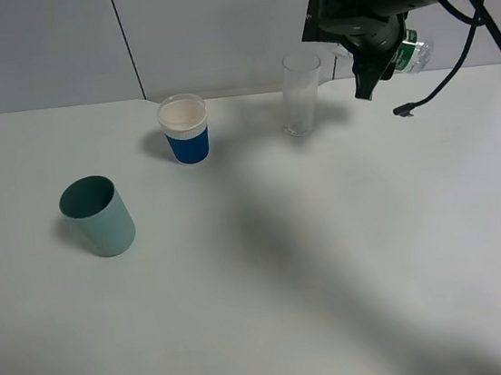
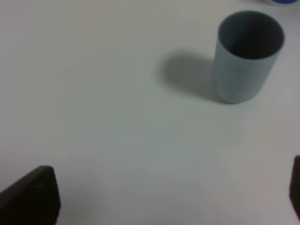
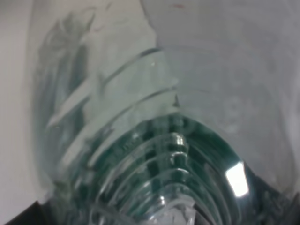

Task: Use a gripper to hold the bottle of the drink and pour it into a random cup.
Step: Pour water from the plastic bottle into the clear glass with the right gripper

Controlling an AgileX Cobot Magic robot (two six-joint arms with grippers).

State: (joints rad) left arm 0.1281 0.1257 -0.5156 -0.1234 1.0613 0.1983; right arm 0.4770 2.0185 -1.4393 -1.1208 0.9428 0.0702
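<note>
White table; left wrist view: teal cup; right wrist: bottle.

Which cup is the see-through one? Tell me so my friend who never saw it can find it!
Look at the far side of the white table, by the wall. The clear cup stands right of the blue-and-white paper cup and just left of the right gripper holding the bottle. It is the tallest cup and the only see-through one.
</note>
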